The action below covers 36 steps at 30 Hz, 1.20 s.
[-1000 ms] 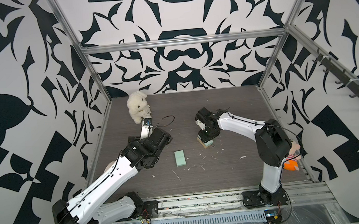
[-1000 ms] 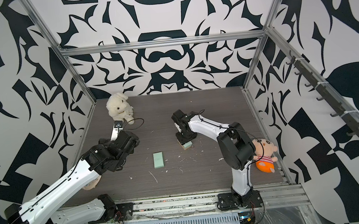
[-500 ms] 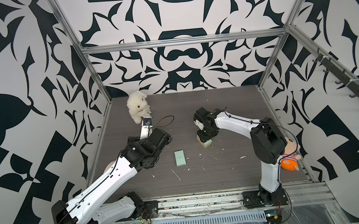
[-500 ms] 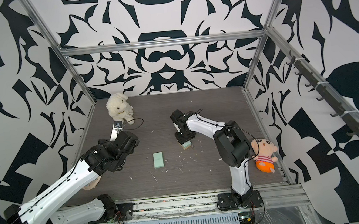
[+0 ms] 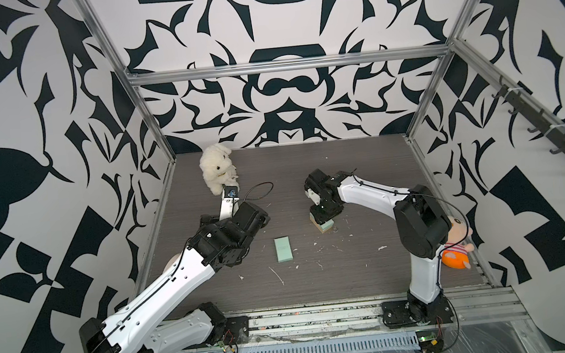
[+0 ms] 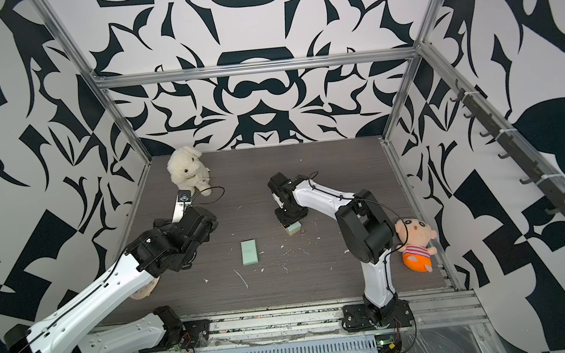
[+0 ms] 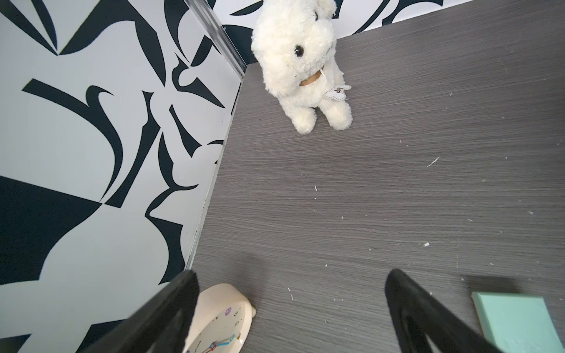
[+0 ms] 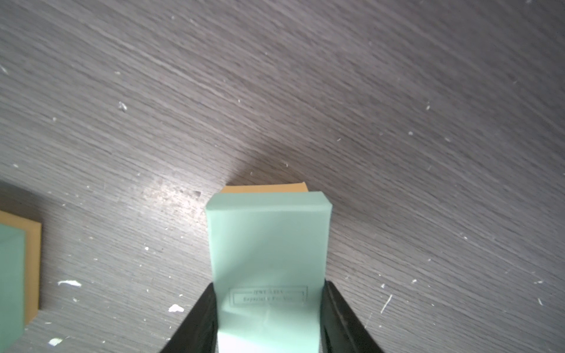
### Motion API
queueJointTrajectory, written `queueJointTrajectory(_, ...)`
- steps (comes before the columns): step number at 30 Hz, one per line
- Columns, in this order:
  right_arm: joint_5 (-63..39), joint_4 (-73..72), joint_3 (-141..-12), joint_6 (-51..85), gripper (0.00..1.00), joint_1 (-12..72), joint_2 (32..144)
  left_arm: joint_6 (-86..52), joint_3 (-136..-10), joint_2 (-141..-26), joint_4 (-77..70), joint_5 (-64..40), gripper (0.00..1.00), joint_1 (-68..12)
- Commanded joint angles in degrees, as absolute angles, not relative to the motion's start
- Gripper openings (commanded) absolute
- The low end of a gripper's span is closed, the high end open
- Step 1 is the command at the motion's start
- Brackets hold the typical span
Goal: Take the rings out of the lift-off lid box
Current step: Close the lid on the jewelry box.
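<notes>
Right wrist view: the right fingers (image 8: 198,324) grip what looks like the mint lid (image 8: 269,244), about half-spread; left fingers (image 7: 171,305) gape wide, empty. Rings I can't make out, presumably inside the tan-edged box (image 8: 33,259) nearby. Set the lid well aside first, then reach straight down.

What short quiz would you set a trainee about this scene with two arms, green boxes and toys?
1. True or false: the left tool is open and empty.
2. What is the right tool clamped on? A an alarm clock; B a mint-green box; C a spoon.
3. How many soft toys are on the table?
Key: 1 true. 2 B. 3 two: the white plush animal and the doll in orange.
</notes>
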<state>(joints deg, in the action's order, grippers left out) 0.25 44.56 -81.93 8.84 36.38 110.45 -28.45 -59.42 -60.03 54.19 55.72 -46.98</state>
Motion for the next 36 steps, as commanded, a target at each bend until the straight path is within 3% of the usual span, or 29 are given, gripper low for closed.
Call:
queueJointTrajectory(1,1.1,46.1,-83.3,8.6,0.45,37.1,109.1,-27.9,-58.3,-59.1,53.9,56.6,1.0,-46.8)
queueJointTrajectory(36,1.4,45.4,-81.6,9.3,0.46,38.0,109.5,-27.7,-57.9,-58.6,53.6,56.8,1.0,-46.8)
